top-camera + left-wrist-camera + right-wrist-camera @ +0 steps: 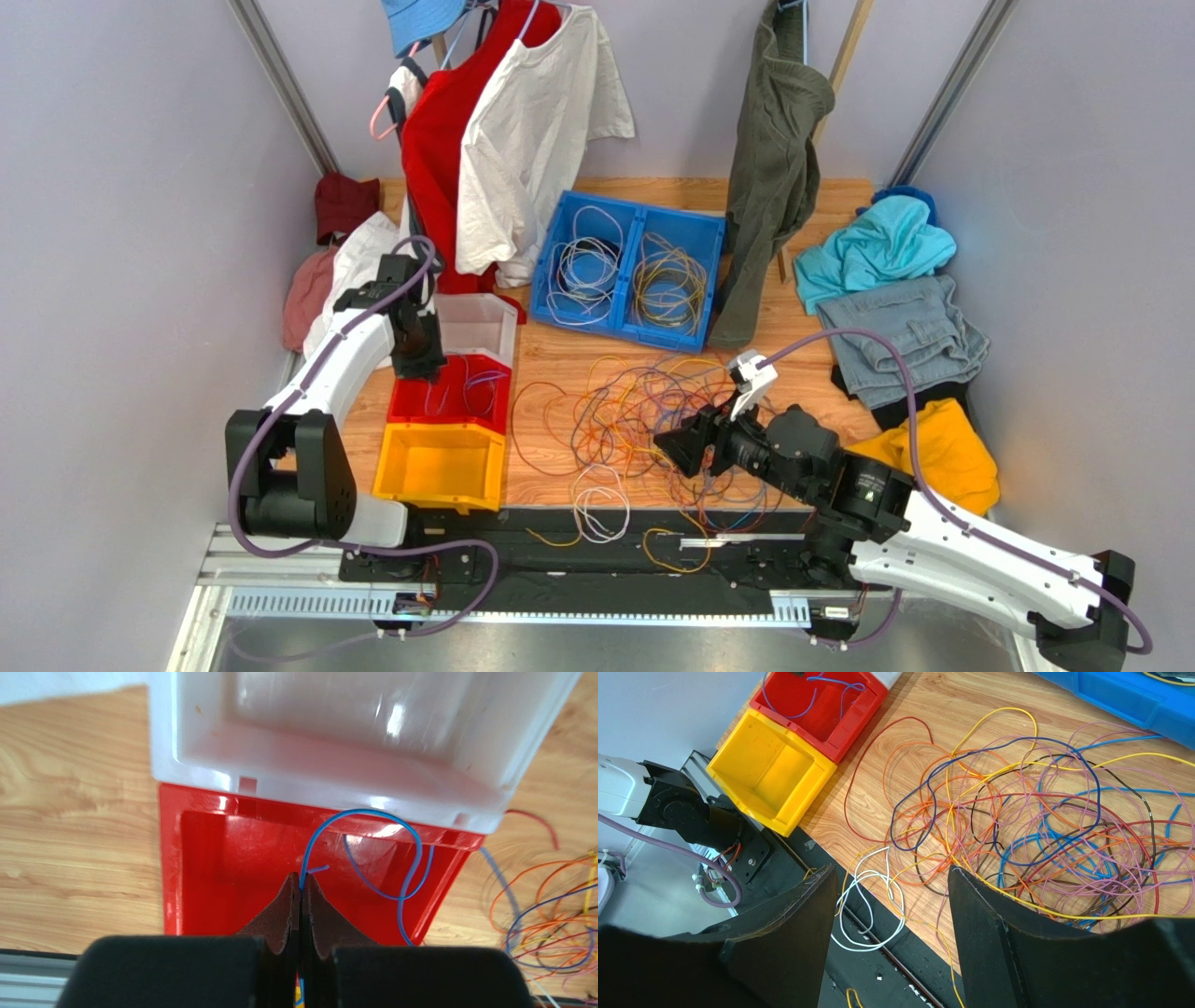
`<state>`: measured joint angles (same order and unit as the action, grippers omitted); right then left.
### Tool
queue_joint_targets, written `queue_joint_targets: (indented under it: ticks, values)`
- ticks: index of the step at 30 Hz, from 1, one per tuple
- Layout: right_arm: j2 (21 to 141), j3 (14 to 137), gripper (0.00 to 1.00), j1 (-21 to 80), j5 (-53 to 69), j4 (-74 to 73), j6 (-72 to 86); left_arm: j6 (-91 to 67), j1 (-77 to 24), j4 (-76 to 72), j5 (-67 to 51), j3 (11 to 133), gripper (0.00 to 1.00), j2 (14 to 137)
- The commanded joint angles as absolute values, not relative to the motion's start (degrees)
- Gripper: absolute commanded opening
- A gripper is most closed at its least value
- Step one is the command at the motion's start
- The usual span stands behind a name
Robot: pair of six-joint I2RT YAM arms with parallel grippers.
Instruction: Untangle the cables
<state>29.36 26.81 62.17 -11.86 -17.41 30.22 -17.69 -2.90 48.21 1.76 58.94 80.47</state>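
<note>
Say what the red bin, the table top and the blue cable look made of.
Red bin: likely moulded plastic, glossy, glare on its walls.
Table top: wood or wood-look laminate, visible grain, matt.
Blue cable: probably plastic-sheathed wire, thin, smooth, softly looped.

Enclosure: plain pale lilac-grey walls on the left (pixel 126 210), back (pixel 687 84) and right (pixel 1094 210). A slanted metal strut stands in each back corner, left (pixel 288 84) and right (pixel 954 91). The desk (pixel 842 199) has a light wood-grain top, with a black strip (pixel 631 539) and a metal rail (pixel 281 581) along its near edge.

At the back hang a red shirt (pixel 449 140), a white shirt (pixel 540 126) and an olive garment (pixel 772 168). Loose clothing is heaped at both sides: teal cloth (pixel 877 249), grey garment (pixel 905 329) and yellow cloth (pixel 954 455) on the right, maroon cloth (pixel 344 203) on the left. Lighting is even.
</note>
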Motion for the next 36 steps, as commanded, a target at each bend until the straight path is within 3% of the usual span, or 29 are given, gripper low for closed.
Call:
queue_joint_targets:
  ticks: [1,10,17,18,19,23,24,25,31,36]
  values:
    - [29.9,27.2,0.63,62.1,-11.4,-13.4,30.5,-17.1,-2.6,46.8,-1.1,56.4,0.00,80.2]
    - [31.1,27.3,0.62,62.1,-11.1,-12.3,30.7,-17.6,-2.6,52.3,3.4,59.3,0.00,71.0]
    - [33.3,27.8,0.62,62.1,-9.6,-11.0,31.3,-18.1,-2.6,52.9,1.5,60.3,0.01,76.5]
    - [33.2,28.0,0.62,62.1,-9.8,-11.4,31.4,-18.5,-2.6,52.8,1.3,60.5,0.06,76.6]
    - [33.0,28.1,0.62,62.1,-9.8,-11.9,31.3,-18.5,-2.6,52.6,1.2,60.4,0.23,76.6]
    - [31.8,27.9,0.62,62.1,-10.6,-13.0,31.2,-19.7,-2.6,52.1,3.1,60.9,0.51,72.7]
    - [31.7,27.7,0.62,62.1,-10.9,-12.9,31.2,-19.9,-2.6,52.2,3.2,61.5,0.67,71.7]
    - [31.8,27.7,0.62,62.1,-10.9,-12.7,31.2,-20.3,-2.6,52.3,3.3,61.9,0.99,70.8]
    - [34.4,27.7,0.62,62.1,-10.5,-11.4,31.5,-26.0,-5.7,46.1,-2.6,60.6,0.99,57.0]
    - [35.9,27.8,0.61,62.1,-12.1,-11.6,31.9,-32.5,-29.4,35.7,3.0,57.5,0.99,56.0]
